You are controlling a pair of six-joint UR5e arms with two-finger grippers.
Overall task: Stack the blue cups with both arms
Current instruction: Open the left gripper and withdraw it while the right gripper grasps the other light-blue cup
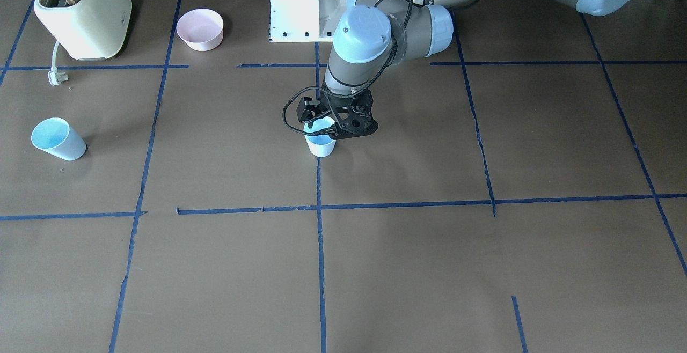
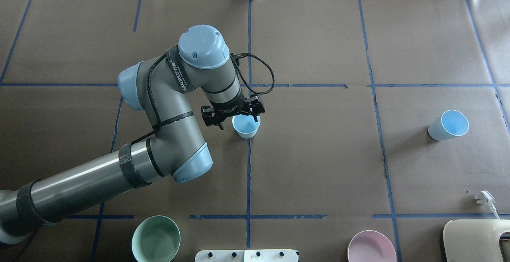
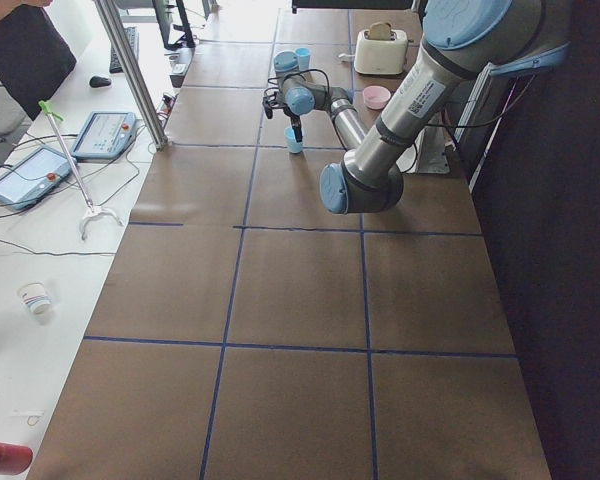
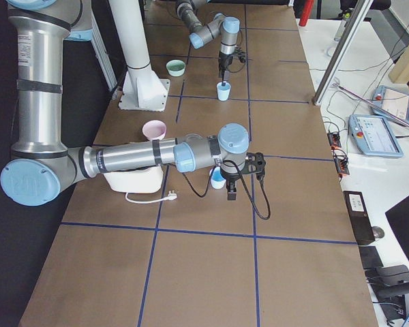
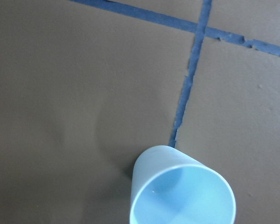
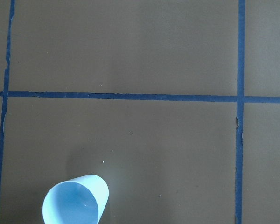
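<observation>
Noted, nearest the white pedestal base [image 1: 306, 9], a round mint-green bowl [image 2: 155, 240] on the left and a round pink bowl [image 2: 371, 248] on the right, both close to the near edge of the brown paper-covered table [image 2: 318, 154]. Saw a cream plastic toaster [image 1: 83, 12] and its loose white plug [image 2: 484, 197] in the right corner.

Farther out, found the left gripper [image 1: 337, 127] down over a small pale-blue tapered plastic cup [image 1: 321, 146], upright on a blue tape line [image 1: 320, 208] at mid-table. Made out one black finger [image 1: 349, 122] at its rim, the cup loose, not clamped.

Level with it, toward the right edge, saw a second pale-blue plastic cup [image 1: 58, 139] standing. Spotted the right gripper [image 4: 233, 187] just beside it, in the right side view only; its fingers were spread. Measured a wide brown stretch between the two cups.

Beyond both, saw paper and tape lines running on to the far edge.
</observation>
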